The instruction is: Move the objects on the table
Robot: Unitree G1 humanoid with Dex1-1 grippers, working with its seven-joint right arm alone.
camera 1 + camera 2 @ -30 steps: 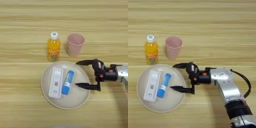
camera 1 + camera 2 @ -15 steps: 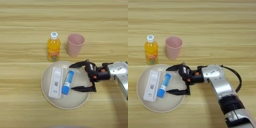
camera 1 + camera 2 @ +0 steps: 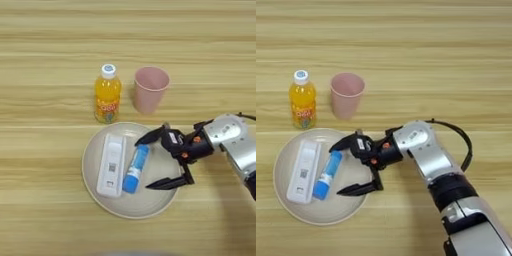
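Observation:
A small blue tube [image 3: 135,168] lies on the round beige plate [image 3: 95,195], next to a white rectangular device [image 3: 112,164]. My right gripper [image 3: 144,164] is open over the plate's right half, its two black fingers spread just right of the tube, one tip near the tube's top end and one near its bottom end. Nothing is held. The orange juice bottle [image 3: 107,100] with a white cap stands upright behind the plate. The pink cup [image 3: 150,90] stands upright to its right. The silver forearm [image 3: 426,155] comes in from the lower right.
The wood-grain table [image 3: 50,45] stretches bare behind the bottle and cup and to the left of the plate. A black cable [image 3: 462,142] loops off the forearm.
The gripper has moved left from the plate's right rim to just beside the blue tube, staying open. Bottle, cup and device have not moved; the tube has slid slightly toward the front.

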